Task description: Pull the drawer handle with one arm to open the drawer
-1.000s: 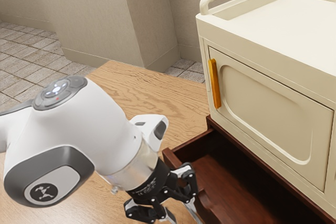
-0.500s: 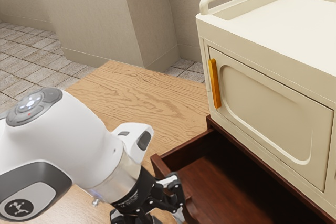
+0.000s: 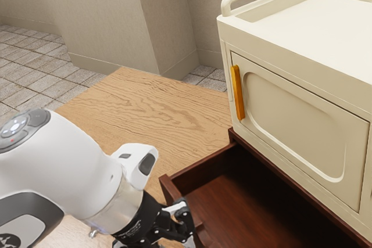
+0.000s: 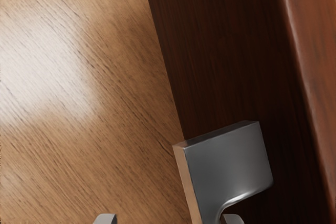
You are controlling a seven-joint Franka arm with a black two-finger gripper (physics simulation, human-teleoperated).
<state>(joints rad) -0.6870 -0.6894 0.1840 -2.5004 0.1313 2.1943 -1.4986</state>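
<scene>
The claw (image 4: 168, 220) is released, its 2 fingers apart. The metal handle (image 4: 228, 163) sits between them, close to 1, presumably so that finger can hook it and pull. Beside the claw, the drawer (image 3: 200, 172) stands open.

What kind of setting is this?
Looks like a simulated indoor room, use unclear: grey floor tiles, plain beige walls, and a wooden table bearing a cream cabinet above a dark wood drawer.
</scene>
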